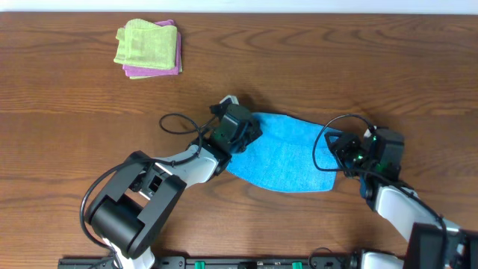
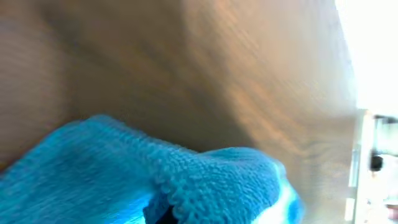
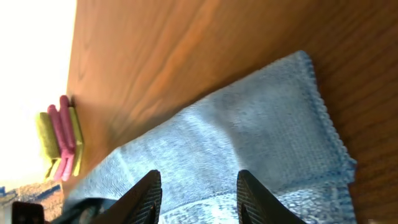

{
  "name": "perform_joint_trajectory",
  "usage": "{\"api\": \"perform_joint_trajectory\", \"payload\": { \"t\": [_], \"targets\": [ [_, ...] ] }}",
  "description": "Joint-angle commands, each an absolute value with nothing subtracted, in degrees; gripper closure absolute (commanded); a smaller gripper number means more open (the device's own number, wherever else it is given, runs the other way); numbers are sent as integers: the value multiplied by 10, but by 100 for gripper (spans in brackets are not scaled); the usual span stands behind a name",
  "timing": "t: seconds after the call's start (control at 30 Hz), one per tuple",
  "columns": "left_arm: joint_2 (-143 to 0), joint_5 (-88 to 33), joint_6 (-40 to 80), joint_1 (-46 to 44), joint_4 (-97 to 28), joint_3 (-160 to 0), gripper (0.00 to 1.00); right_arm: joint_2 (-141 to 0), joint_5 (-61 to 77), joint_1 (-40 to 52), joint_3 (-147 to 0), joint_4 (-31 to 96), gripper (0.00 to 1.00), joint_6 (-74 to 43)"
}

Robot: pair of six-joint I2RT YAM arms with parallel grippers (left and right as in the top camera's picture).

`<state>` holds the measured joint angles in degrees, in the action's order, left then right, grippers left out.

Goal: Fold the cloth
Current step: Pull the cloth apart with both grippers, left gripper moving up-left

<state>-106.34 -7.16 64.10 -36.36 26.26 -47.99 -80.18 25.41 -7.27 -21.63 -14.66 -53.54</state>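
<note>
The sky-blue cloth [image 1: 287,153] lies on the wooden table between my two grippers, partly doubled over into a curved shape. My left gripper [image 1: 246,140] sits at its left edge. In the left wrist view the cloth [image 2: 124,168] is bunched up right over the jaws and hides them, gripped there. My right gripper [image 1: 345,152] is at the cloth's right edge. In the right wrist view the right gripper [image 3: 199,193] stands open, its two dark fingers [image 3: 146,194] apart just above the cloth [image 3: 249,124], with nothing clamped between them.
A folded light green cloth [image 1: 146,43] lies on a pink one [image 1: 158,72] at the table's far left; both also show in the right wrist view [image 3: 59,143]. Black cables loop beside each wrist. Bare wood [image 1: 314,67] surrounds the blue cloth.
</note>
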Motion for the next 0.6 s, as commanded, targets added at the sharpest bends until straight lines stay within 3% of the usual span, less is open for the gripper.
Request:
{"api": "perform_joint_trajectory", "payload": {
  "t": [0.0,0.23,0.27,0.3,0.4,0.47,0.57],
  "targets": [
    [-1058,-83,621,-359,306,-484,94,-785,263,-70,-221,-134,62,-530],
    [-1058,-125,582,-336,300,-538,94,-784,270,-70,-221,-76,63,-488],
    [-1058,-123,582,-332,300,-543,83,-784,270,-70,-221,-66,63,-483],
    [-1058,-117,582,-329,300,-545,59,-784,273,-70,-221,-58,63,-476],
    [-1058,-82,583,-318,300,-545,46,-784,275,-70,-221,-39,64,-461],
    [-1058,-59,583,-316,300,-545,21,-784,275,-69,-221,-33,63,-455],
    [-1059,-23,583,-315,300,-545,15,-784,275,-62,-221,-32,64,-451]
  ]
}}
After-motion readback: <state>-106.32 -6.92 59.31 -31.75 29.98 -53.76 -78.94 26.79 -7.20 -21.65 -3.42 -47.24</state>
